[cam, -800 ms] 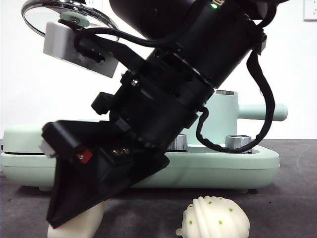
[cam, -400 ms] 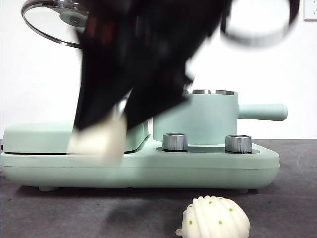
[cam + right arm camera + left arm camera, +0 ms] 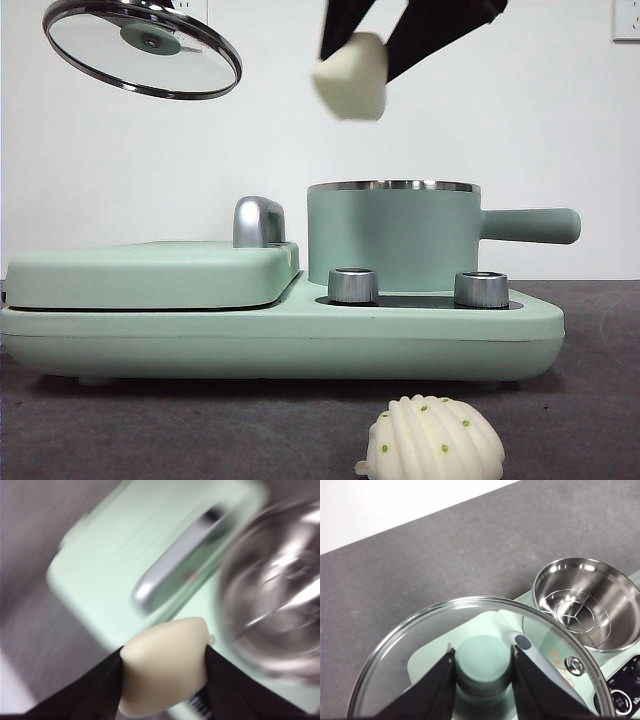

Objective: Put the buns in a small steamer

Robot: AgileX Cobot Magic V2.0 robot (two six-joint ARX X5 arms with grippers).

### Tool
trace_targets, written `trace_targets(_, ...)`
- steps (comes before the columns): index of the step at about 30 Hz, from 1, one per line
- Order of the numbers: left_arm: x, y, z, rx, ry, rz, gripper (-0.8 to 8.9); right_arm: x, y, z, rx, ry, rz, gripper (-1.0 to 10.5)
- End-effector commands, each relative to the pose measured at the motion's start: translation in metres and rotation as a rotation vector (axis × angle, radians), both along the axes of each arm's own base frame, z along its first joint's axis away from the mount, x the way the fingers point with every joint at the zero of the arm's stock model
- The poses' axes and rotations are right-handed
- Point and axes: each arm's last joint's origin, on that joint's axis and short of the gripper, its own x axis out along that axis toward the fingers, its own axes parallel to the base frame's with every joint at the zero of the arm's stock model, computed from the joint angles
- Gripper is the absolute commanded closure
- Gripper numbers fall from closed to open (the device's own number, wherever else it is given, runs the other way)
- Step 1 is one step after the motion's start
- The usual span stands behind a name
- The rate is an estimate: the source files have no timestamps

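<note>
Overhead, right tool point(image 3: 352, 62) clamps the cream bun point(image 3: 350, 76) upright; left tool point(image 3: 482, 662) pinches the lid knob point(image 3: 483, 661).

You had bright, even light in the front view, with the white wall behind nearly blown out and only soft shadows under the shell-shaped bun point(image 3: 432, 440) on the dark table point(image 3: 590, 400). The glass lid point(image 3: 142, 48) caught a faint sheen, and the steamer point(image 3: 392, 235) rim showed a thin bright glint. Your left wrist view was sharp, with glare rings inside the steel bowl. Your right wrist view was heavily smeared by motion: the cream bun point(image 3: 165, 670) stayed fairly clear, while the griddle cover point(image 3: 150, 555) and everything behind it streaked into blur.
</note>
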Motion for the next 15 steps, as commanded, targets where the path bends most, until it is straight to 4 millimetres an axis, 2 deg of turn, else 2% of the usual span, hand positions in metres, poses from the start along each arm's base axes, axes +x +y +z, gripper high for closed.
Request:
trace_targets(1, 0.0, -0.001, 0.009, -0.017, -0.052, -0.008, 8.03, 0.027, 0.0, 0.001, -0.01, -0.012, -0.02, 7.2)
trace_targets(8, 0.0, -0.001, 0.009, -0.017, -0.052, -0.008, 8.02, 0.088, 0.003, -0.013, -0.035, 0.012, -0.06, 7.2)
trace_targets(15, 0.0, -0.001, 0.009, -0.017, -0.051, -0.007, 8.02, 0.126, 0.012, -0.04, -0.074, 0.03, -0.076, 7.2)
